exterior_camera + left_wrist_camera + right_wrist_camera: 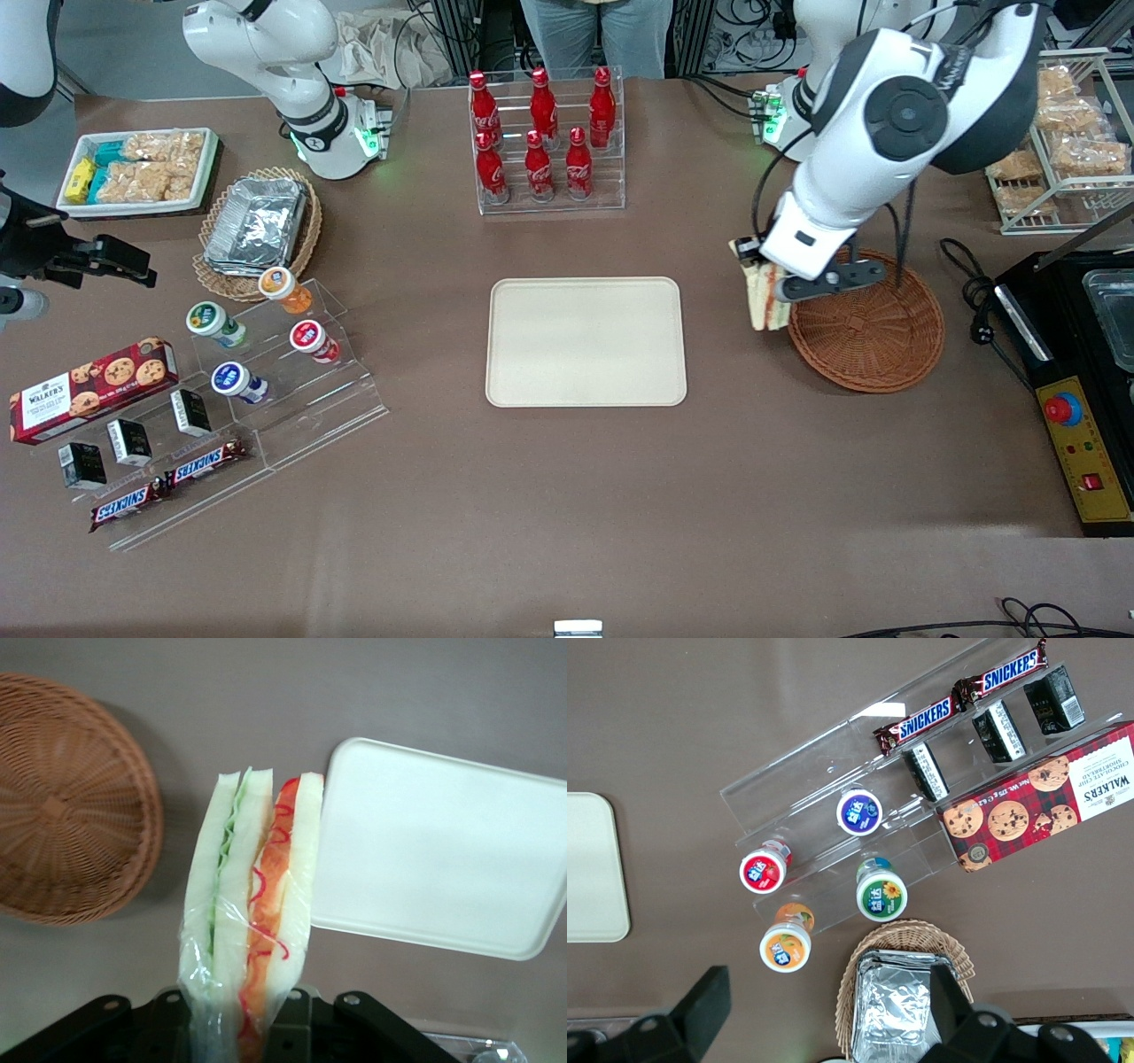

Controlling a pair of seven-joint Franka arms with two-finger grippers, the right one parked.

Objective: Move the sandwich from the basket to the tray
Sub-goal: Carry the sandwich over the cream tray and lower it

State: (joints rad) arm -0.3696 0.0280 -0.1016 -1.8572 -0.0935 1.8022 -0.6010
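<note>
Wicker, reddish-brown and evenly woven, makes up the round shallow basket (pixel 873 332) that sits on the brown counter (pixel 567 496) toward the working arm's end. Above its rim on the tray's side hangs the left arm's gripper (pixel 769 282), its jaws pinching the triangular white-bread sandwich (pixel 766 297) by one end (clear wrap still covers it, as the wrist view shows). The sandwich (pixel 252 904) is lifted clear of the basket (pixel 71 802) and hangs over the bare counter strip between the basket and the flat cream-beige rectangular tray (pixel 586 342). Green filling lines one slice and red-orange filling the next, both showing at the cut edge. In the wrist view the wedge's free end reaches just beside the tray's rounded corner (pixel 350 753), and whether it overlaps the rim I cannot tell.

Farther from the front camera than the tray stands a clear acrylic rack of six red cola bottles (pixel 542 133). Toward the parked arm's end lie a lighter tan wicker basket with foil containers (pixel 257 226), a stepped clear stand with small round-lidded cups (pixel 257 350), and a red box of cookies (pixel 93 390).
</note>
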